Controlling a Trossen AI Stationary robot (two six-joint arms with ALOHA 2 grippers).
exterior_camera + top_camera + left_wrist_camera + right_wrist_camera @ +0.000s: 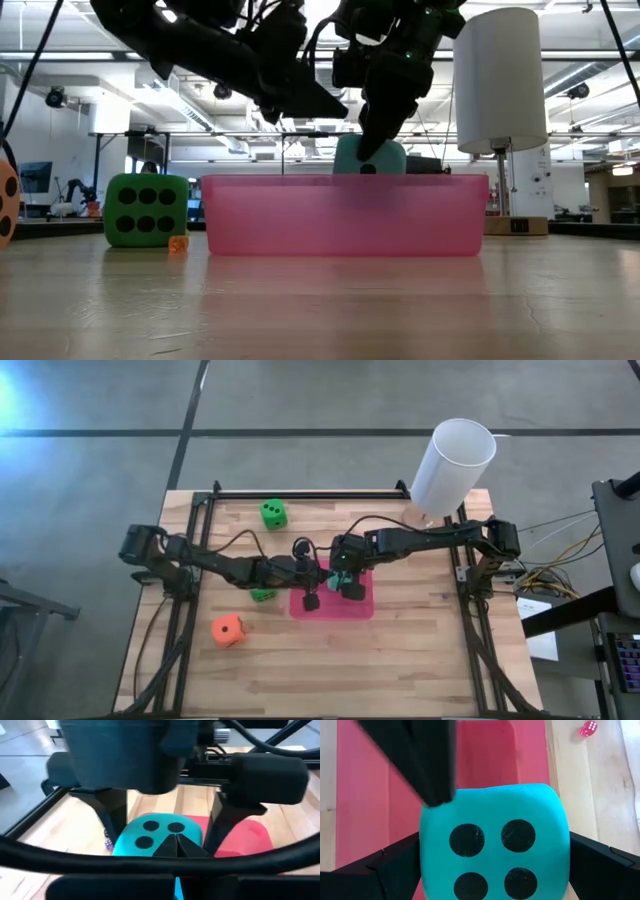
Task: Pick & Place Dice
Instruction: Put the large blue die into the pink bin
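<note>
Right hand (345, 582) over the pink tray (362, 605) near the desk (420, 650) centre, fingers clamped on the teal die (495, 845), which sits just above the tray's rim in the low view. Left hand (311, 595) beside it at the tray's left edge; its fingers are shut. One green die (273, 513) near the far edge, another (263, 595) left of the tray, orange die (227, 630) toward the near-left. White cylinder (452, 465) at the far-right corner

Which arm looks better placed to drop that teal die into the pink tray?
The right. Its gripper already clamps the teal die directly above the pink tray; the left gripper holds nothing.
</note>
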